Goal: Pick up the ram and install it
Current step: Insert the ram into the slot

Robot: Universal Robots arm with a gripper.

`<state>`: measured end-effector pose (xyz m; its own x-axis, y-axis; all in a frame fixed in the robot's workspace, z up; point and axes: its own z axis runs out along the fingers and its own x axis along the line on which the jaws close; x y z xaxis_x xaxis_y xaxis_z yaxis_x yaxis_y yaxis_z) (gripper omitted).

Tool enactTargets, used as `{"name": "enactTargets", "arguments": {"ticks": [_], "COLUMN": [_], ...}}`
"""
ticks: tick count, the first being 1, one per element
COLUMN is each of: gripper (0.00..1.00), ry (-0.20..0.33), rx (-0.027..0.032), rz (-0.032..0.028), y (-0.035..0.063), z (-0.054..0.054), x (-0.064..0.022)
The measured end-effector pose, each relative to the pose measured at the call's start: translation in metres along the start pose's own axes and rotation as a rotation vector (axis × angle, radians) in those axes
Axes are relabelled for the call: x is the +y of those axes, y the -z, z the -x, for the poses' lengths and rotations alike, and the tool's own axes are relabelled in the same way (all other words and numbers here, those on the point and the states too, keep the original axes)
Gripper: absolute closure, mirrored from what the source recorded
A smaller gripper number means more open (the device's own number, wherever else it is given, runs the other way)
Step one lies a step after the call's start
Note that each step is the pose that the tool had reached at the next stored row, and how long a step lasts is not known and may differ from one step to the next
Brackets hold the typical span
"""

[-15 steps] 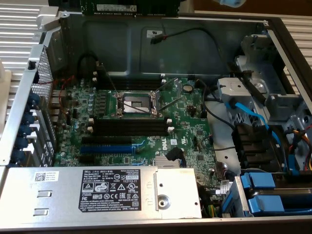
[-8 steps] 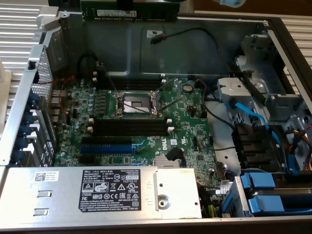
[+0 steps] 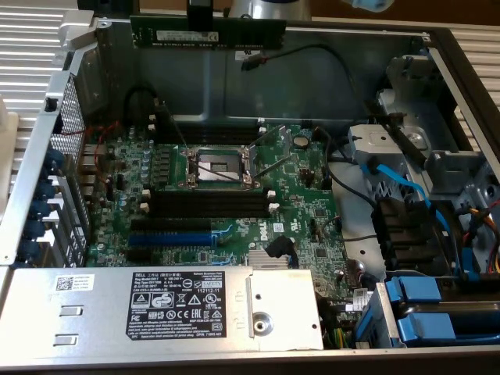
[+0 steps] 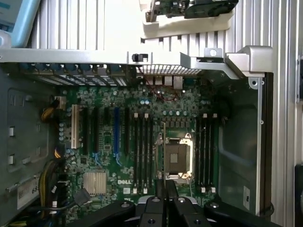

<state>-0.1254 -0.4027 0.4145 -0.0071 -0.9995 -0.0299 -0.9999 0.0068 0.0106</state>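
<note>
The ram [image 3: 207, 35] is a long dark green stick with a pale label strip. It hangs level above the far wall of the open computer case, and my gripper [image 3: 205, 11] is shut on its top edge. In the wrist view the ram [image 4: 164, 151] appears edge-on as a thin line between my fingers [image 4: 158, 189], high over the motherboard [image 4: 99, 156]. Black memory slots [image 3: 211, 205] with white end clips lie on the near side of the CPU socket [image 3: 219, 164]. A second bank of slots [image 3: 207, 131] lies on its far side.
The blue expansion slot [image 3: 176, 234] lies nearer than the memory slots. A metal power supply cover [image 3: 156, 308] spans the front. Blue drive bays [image 3: 437, 312] and loose cables [image 3: 375, 168] crowd the exterior view's right. The perforated case wall [image 3: 66, 156] stands on its left.
</note>
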Motion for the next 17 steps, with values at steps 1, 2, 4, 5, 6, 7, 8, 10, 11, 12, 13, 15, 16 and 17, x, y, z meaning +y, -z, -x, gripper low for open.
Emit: {"name": "enactTargets", "arguments": {"ticks": [1, 2, 4, 5, 6, 7, 8, 10, 11, 12, 13, 15, 16, 17], "gripper": [0.88, 0.88, 0.88, 0.88, 0.88, 0.88, 0.88, 0.88, 0.88, 0.88, 0.88, 0.88, 0.88, 0.88], "ry": [0.0, 0.0, 0.0, 0.0, 0.0, 0.0, 0.0, -0.001, -0.001, -0.002, -0.002, -0.003, -0.003, -0.004], "rx": [0.0009, 0.0016, 0.0015, 0.0015, 0.0015, 0.0015, 0.0015, 0.0015, 0.0014, 0.0016, 0.0016, 0.0015, 0.0015, 0.0015], "rz": [0.0006, 0.0015, 0.0027, 0.0031, 0.0032, 0.0035, 0.0038, 0.004, 0.0042, 0.0047, 0.0049, 0.0054, 0.0055, 0.0055], "y": [-0.0009, -0.0017, -0.0039, -0.0053, -0.007, -0.0087, -0.0105, -0.0141, -0.0155, -0.0168, -0.0182, -0.0216, -0.0234, -0.0252], "z": [-0.001, -0.002, -0.004, -0.005, -0.005, -0.006, -0.006, -0.007, -0.007, -0.009, -0.01, -0.012, -0.013, -0.013], "x": [-0.0001, -0.0001, -0.0001, -0.0003, -0.0006, -0.0012, -0.0023, -0.003, -0.0031, -0.0031, -0.0032, -0.0033, -0.0034, -0.0034]}}
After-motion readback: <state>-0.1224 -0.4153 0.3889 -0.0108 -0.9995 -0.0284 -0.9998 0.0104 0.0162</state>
